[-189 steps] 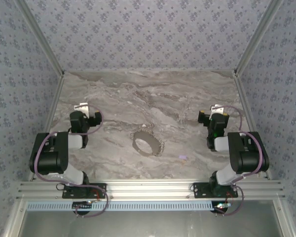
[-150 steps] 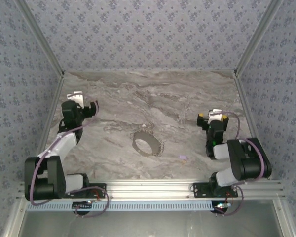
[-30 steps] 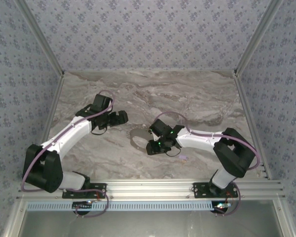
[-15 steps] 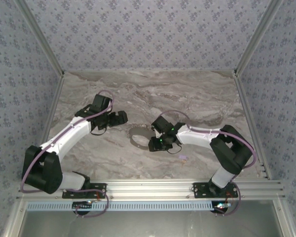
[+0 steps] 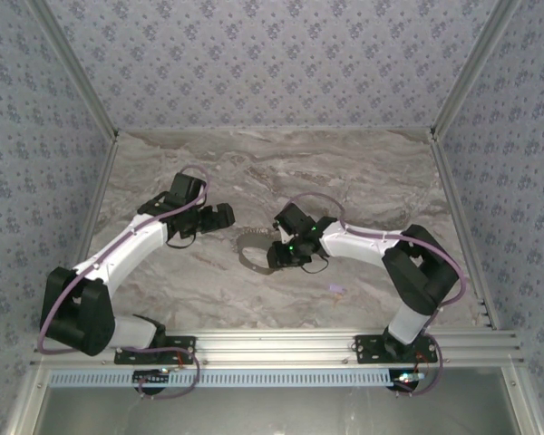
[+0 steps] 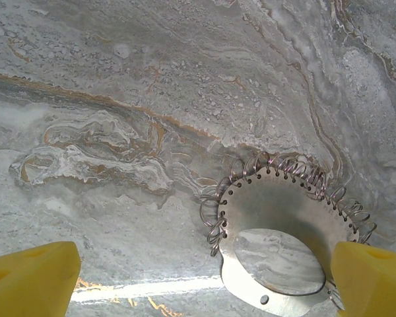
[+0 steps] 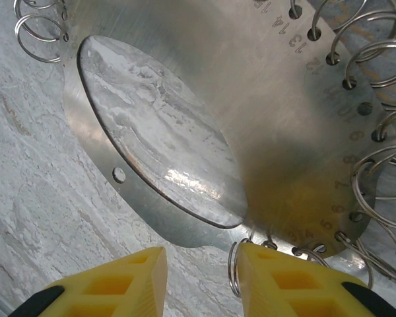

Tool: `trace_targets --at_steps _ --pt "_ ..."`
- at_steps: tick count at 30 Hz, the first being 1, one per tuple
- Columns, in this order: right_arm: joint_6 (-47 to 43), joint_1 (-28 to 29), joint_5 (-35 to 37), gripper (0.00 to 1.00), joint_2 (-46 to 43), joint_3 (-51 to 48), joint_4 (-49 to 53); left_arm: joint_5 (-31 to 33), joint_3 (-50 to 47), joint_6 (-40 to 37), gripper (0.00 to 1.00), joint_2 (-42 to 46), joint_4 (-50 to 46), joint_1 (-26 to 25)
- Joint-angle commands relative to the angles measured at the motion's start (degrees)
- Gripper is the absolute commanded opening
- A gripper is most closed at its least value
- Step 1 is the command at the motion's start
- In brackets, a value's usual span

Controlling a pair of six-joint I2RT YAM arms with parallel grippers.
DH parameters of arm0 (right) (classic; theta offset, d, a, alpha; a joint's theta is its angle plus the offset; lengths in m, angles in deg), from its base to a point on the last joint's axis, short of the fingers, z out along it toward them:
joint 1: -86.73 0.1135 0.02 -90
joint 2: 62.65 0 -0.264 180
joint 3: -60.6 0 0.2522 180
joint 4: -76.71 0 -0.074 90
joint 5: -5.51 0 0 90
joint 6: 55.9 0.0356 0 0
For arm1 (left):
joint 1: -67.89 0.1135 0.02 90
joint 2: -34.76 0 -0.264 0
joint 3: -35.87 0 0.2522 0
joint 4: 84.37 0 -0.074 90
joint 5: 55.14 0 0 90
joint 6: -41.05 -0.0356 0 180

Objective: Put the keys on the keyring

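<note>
Grey marble desk, blue flowered walls on three sides, a metal rail along the near edge, and both arms reach in toward the middle with purple cables looping off them. The keyring lies flat mid-desk, a thin metal plate with a big oval hole and a fringe of small wire loops threaded through holes along its rim. The left gripper hangs just to the keyring's left with its jaws spread wide and nothing between them; in its wrist view the yellow fingers sit in the bottom corners, and the keyring lies ahead, nearer the right-hand one, which cuts off its near edge. The right gripper is right down over the keyring's near-right side, jaws partway apart and pinching nothing; its fingers frame the plate's edge, with one loop sitting in the gap. The key, a lilac speck, lies alone nearer the rail, under the right arm and well apart from the keyring. From above that gripper covers part of the rim, the key's blade is too small to make out, and the stamped numbers beside the holes are barely readable.
</note>
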Motion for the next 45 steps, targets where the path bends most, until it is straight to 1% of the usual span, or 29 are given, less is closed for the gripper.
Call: trace_targets --at_steps 1,8,17,23,28,38,45 --pt "-1.62 -0.21 0.92 0.36 0.55 1.30 2.54 0.58 -0.70 -0.39 0.98 1.51 -0.89 -0.22" --pt "-1.73 -0.29 3.36 0.36 -0.42 -0.32 3.97 0.78 -0.92 -0.50 0.98 2.12 -0.91 -0.22" --pt "-2.89 -0.12 4.70 0.34 0.19 0.63 5.02 0.65 -0.47 -0.65 0.98 1.60 -0.91 -0.22" --pt "-3.72 1.99 6.53 0.35 -2.17 1.87 8.28 0.70 -0.12 -0.72 0.98 1.47 -0.91 -0.06" --pt "-3.53 4.08 10.04 0.35 -3.85 2.95 10.42 1.05 -0.31 -0.45 0.98 1.55 -0.85 0.22" --pt "-4.61 5.83 14.21 0.33 0.76 7.96 13.32 1.02 -0.99 -0.29 0.98 2.10 -0.82 1.10" --pt "-4.94 6.62 14.37 0.33 0.79 8.07 13.75 1.03 -1.98 -0.35 0.98 3.23 -0.92 1.63"
